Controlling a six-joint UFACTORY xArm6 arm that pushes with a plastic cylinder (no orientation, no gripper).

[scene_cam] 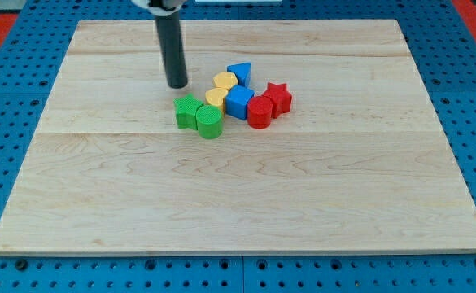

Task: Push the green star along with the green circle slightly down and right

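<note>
The green star (pixel 187 111) lies near the board's middle, touching the green circle (pixel 209 121) at its lower right. My tip (pixel 176 85) rests on the board just above and slightly left of the green star, a small gap away. The rod rises straight to the view's top.
Right of the green pair sits a tight cluster: two yellow blocks (pixel 225 81) (pixel 216 98), a blue triangle (pixel 240 73), a blue cube (pixel 239 102), a red circle (pixel 259 111) and a red star (pixel 278 97). The wooden board (pixel 238 212) lies on a blue pegboard.
</note>
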